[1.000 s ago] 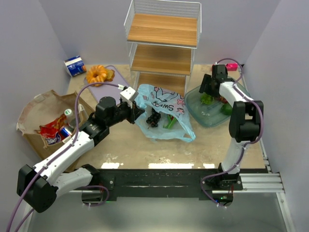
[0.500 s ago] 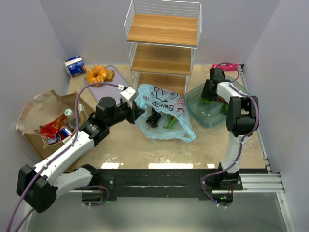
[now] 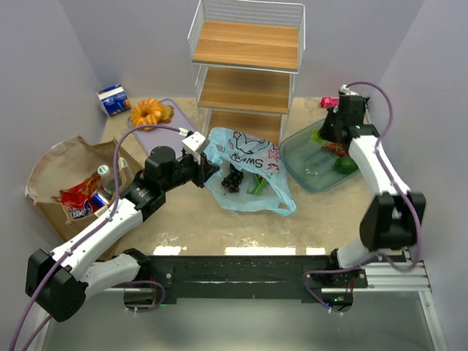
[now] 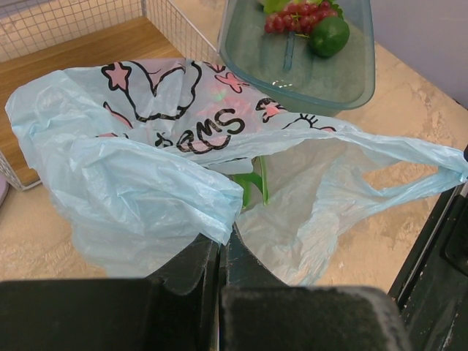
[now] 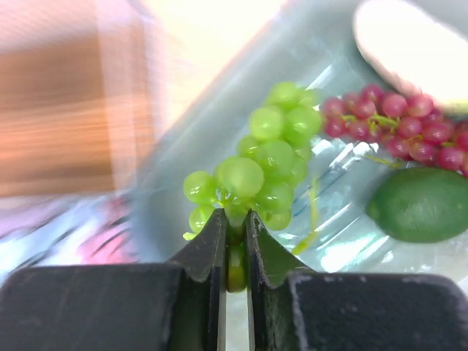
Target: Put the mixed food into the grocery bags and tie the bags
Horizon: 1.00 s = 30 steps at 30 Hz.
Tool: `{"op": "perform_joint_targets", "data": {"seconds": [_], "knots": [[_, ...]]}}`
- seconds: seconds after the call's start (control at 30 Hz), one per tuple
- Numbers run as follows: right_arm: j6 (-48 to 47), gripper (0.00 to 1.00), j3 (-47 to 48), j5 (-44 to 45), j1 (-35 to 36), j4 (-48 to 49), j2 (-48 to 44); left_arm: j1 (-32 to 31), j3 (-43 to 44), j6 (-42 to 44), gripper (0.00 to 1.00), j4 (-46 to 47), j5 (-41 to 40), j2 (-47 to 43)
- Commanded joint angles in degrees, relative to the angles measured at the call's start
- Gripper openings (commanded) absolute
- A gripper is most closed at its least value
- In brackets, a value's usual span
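My left gripper (image 3: 208, 170) (image 4: 221, 234) is shut on the rim of the light-blue plastic grocery bag (image 3: 252, 175) (image 4: 146, 183), holding its mouth up. Dark grapes (image 3: 232, 178) lie inside it. My right gripper (image 3: 324, 134) (image 5: 234, 219) hangs over the green bowl (image 3: 307, 179), shut on the stem of a bunch of green grapes (image 5: 274, 157). Red grapes (image 3: 336, 148) (image 5: 395, 124) and a green lime (image 3: 345, 164) (image 5: 420, 205) rest in the bowl. The brown paper bag (image 3: 62, 157) at the left holds a red packet (image 3: 79, 197), a can and a bottle.
A white wire rack with wooden shelves (image 3: 245, 66) stands at the back centre, just behind the plastic bag. An orange ring pastry (image 3: 148, 112) and a blue-white carton (image 3: 114, 100) sit back left. A pink plastic object (image 3: 330, 102) lies behind the bowl.
My right arm has swung toward the bowl's back right and its jaws have closed on the green grapes. The left arm and the bag have not moved.
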Motion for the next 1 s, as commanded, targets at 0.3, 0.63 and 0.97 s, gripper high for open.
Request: {"op": "perform_joint_targets", "data": {"seconds": [0.3,0.63,0.97], "knots": [[-0.1,0.00,-21.3,-42.6,14.9,12.8,-42.5,0.2,2.5,1.0,0.00,1.5,1.4,1.2],[-0.5,0.00,-24.1,-44.8,25.7,9.4,-44.2,0.1,2.3,0.9,0.00,1.5,1.3,2.4],[0.8,0.00,-25.3,-32.4,34.9,11.4,-33.5,0.1,2.2,1.0,0.00,1.5,1.3,2.5]]}}
